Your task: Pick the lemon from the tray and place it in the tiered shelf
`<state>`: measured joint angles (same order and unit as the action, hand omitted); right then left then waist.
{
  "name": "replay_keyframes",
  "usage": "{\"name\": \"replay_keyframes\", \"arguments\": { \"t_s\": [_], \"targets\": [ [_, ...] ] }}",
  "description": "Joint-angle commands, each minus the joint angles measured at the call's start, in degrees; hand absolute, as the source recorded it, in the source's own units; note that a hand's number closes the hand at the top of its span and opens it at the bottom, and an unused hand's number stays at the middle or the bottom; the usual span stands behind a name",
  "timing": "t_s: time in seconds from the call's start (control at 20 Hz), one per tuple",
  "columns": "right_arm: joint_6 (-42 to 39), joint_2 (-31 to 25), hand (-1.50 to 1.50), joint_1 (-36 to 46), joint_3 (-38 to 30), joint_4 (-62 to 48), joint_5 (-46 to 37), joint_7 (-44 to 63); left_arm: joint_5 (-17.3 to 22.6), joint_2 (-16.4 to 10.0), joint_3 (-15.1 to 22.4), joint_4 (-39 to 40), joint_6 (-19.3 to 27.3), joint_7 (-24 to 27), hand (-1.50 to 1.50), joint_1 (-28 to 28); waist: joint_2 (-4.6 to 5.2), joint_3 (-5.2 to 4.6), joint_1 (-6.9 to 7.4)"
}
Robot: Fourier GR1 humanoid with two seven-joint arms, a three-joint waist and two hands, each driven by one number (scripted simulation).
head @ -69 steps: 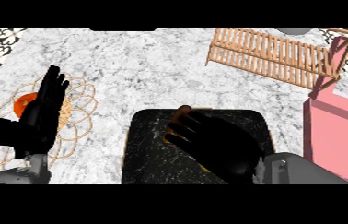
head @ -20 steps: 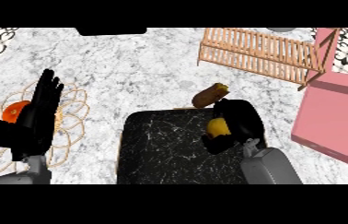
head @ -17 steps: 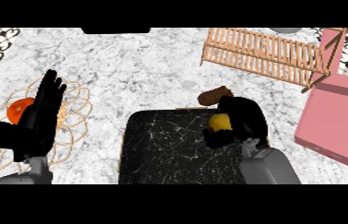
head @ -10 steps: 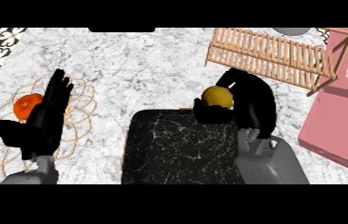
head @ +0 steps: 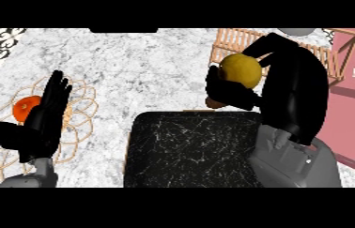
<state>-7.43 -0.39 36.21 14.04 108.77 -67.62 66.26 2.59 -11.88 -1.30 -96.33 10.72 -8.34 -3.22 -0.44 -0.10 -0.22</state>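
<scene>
My right hand [head: 288,77] is raised above the counter, its fingers curled round the yellow lemon [head: 241,69]. It hangs over the far right corner of the black tray [head: 190,149] and close to the wooden slatted tiered shelf [head: 239,40], which it partly hides. A brown rounded thing [head: 213,102] peeks out just below the fingers at the tray's far edge. At the left, my left hand [head: 45,117] stays open with straight fingers up, over a wire basket.
A wire basket [head: 80,110] at the left holds an orange fruit [head: 27,106]. A pink block [head: 341,105] lies at the right edge. Marble counter [head: 139,67] stretches between basket and shelf.
My right hand closed on the lemon over the tray, lifted it and carried it up toward the shelf. The left hand has barely shifted.
</scene>
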Motion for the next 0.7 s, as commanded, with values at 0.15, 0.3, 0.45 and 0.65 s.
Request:
{"name": "replay_keyframes", "arguments": {
  "t_s": [0.15, 0.3, 0.45, 0.65],
  "targets": [
    [-5.63, -1.61, 1.5, 5.8, -9.99, -2.1, -1.79, 4.46, 0.73, -1.0, -1.76, -0.35, -0.85, -1.04, 0.0, -1.17, 0.39, 0.07, 0.17],
    [-5.98, -0.23, 1.5, 8.92, -12.09, -4.33, -2.83, 3.89, -1.7, 1.42, 1.19, -1.94, 0.68, -1.23, 0.0, 0.18, 0.37, 0.08, 0.42],
    [-2.39, -3.53, 1.5, 5.89, -18.03, -6.78, -1.04, -1.99, -2.41, 1.77, 1.86, -3.19, 1.23, -3.01, 0.0, -1.23, 0.46, 0.12, 0.33],
    [6.02, -2.43, 1.5, 7.82, -19.76, -14.74, -2.12, -5.68, -1.45, 2.05, -0.14, 0.2, 0.51, -1.13, 0.0, -1.94, 0.59, 0.09, 0.62]
  ]
}}
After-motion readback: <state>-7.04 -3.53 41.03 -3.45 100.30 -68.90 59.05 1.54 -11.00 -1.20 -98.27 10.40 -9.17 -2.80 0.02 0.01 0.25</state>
